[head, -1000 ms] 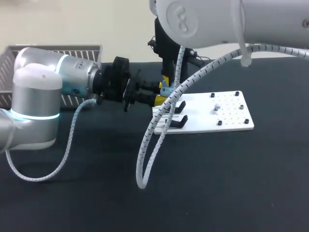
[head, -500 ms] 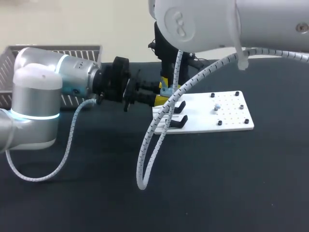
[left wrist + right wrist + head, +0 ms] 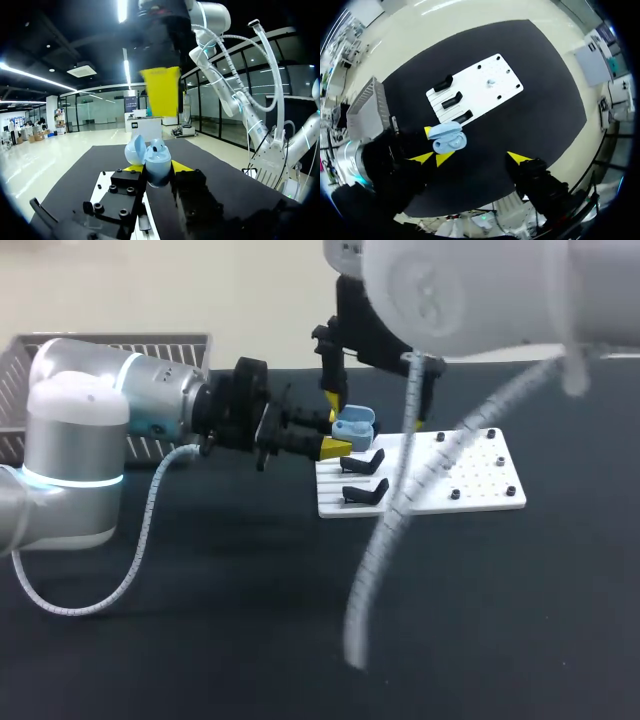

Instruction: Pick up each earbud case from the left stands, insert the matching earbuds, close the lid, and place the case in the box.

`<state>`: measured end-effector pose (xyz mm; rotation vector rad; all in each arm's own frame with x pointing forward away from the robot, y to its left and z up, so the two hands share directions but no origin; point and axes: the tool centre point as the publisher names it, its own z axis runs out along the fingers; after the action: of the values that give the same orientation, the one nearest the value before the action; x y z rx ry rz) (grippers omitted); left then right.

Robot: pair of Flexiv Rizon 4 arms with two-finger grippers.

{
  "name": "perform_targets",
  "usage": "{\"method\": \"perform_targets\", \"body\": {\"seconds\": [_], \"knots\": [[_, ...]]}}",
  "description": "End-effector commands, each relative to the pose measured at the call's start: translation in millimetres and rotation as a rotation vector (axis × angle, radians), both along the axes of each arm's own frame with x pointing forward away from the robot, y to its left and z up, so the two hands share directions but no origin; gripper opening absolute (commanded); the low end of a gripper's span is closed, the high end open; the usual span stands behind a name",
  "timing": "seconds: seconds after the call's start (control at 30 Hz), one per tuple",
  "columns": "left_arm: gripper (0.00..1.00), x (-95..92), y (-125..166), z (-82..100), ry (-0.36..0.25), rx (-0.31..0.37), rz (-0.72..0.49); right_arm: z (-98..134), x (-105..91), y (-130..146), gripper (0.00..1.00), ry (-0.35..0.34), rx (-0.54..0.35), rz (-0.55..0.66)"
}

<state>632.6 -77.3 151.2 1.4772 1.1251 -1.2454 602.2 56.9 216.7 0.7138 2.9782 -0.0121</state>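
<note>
Drew the right gripper [image 3: 476,158] up and away within the last second: sat right down at the mouth of the blue earbud case [image 3: 352,427] before, hangs well above the left end of the white board [image 3: 470,495] now, with fingers spread wide and nothing between them. No such shift for the left gripper [image 3: 157,167]: clamped on the case from two sides, as before, holding it in the air just over the board's left edge, above the black stands [image 3: 363,462], lid thrown open. Reads as an earbud just delivered and let go; hard to tell from the left wrist view whether to take the rounded shape in the case's body for a seated bud, so best treated as likely, not sure. Leaves, on that reading, a second bud to fetch or the lid to close, then the trip to the wire box [image 3: 110,345], well off the board's left.
</note>
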Motion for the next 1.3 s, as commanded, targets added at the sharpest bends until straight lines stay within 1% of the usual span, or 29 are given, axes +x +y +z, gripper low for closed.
{"method": "perform_targets", "body": {"seconds": [0.03, 0.13, 0.23, 0.3, 0.37, 0.43, 0.47, 0.53, 0.57, 0.6, 0.67, 0.73, 0.77, 0.87, 0.9, 0.97, 1.07, 1.2, 1.3], "knots": [[0.00, -0.4, 0, -0.8, -0.003, -0.002, 0.002, -4, -25.9, -46, 1.00, -0.204, 0.113, 0.096], [0.00, -0.4, 0, -0.8, -0.003, -0.002, 0.002, -4, -22.1, -64, 0.98, -0.249, 0.132, 0.087], [0.00, -0.4, 0, -0.8, -0.003, -0.002, 0.002, -6, -15.3, -78, 0.89, -0.273, 0.164, 0.079], [0.00, -0.4, 0, -0.8, -0.003, -0.002, 0.002, -9, -8.8, -86, 0.76, -0.281, 0.180, 0.072], [0.00, -0.4, 0, -0.8, -0.003, -0.002, 0.002, -13, -1.3, -93, 0.67, -0.284, 0.193, 0.068], [0.00, -0.4, 0, -0.8, -0.003, -0.002, 0.002, -20, 6.9, -98, 0.71, -0.268, 0.213, 0.065], [0.00, -0.4, 0, -0.8, -0.003, -0.002, 0.002, -23, 10.9, -100, 0.71, -0.268, 0.213, 0.065], [0.00, -0.4, 0, -0.8, -0.003, -0.002, 0.002, -29, 18.7, -105, 0.73, -0.273, 0.213, 0.062], [0.00, -0.4, 0, -0.8, -0.003, -0.002, 0.002, -32, 22.8, -107, 0.79, -0.285, 0.214, 0.058], [0.00, -0.4, 0, -0.8, -0.003, -0.002, 0.002, -36, 27.3, -110, 0.80, -0.289, 0.203, 0.054], [0.00, -0.4, 0, -0.8, -0.003, -0.002, 0.002, -44, 36.5, -114, 0.77, -0.292, 0.197, 0.056], [0.00, -0.4, 0, -0.8, -0.003, -0.002, 0.002, -52, 45.3, -116, 0.76, -0.298, 0.181, 0.059], [0.00, -0.4, 0, -0.8, -0.003, -0.002, 0.002, -54, 47.4, -116, 0.73, -0.304, 0.173, 0.068], [0.00, -0.4, 0, -0.8, -0.003, -0.002, 0.002, -66, 58.1, -117, 0.71, -0.319, 0.142, 0.082], [0.00, -0.4, 0, -0.8, -0.003, -0.002, 0.002, -71, 59.9, -117, 0.69, -0.315, 0.136, 0.093], [0.00, -0.4, 0, -0.8, -0.003, -0.002, 0.002, -81, 64.3, -115, 0.71, -0.307, 0.111, 0.115], [0.00, -0.4, 0, -0.8, -0.003, -0.002, 0.002, -95, 70.9, -114, 0.66, -0.288, 0.093, 0.139], [0.00, -0.4, 0, -0.8, -0.003, -0.002, 0.002, -108, 75.8, -116, 0.69, -0.261, 0.092, 0.150], [0.00, -0.4, 0, -0.8, -0.003, -0.002, 0.002, -119, 79.5, -117, 0.66, -0.243, 0.096, 0.156]]}}
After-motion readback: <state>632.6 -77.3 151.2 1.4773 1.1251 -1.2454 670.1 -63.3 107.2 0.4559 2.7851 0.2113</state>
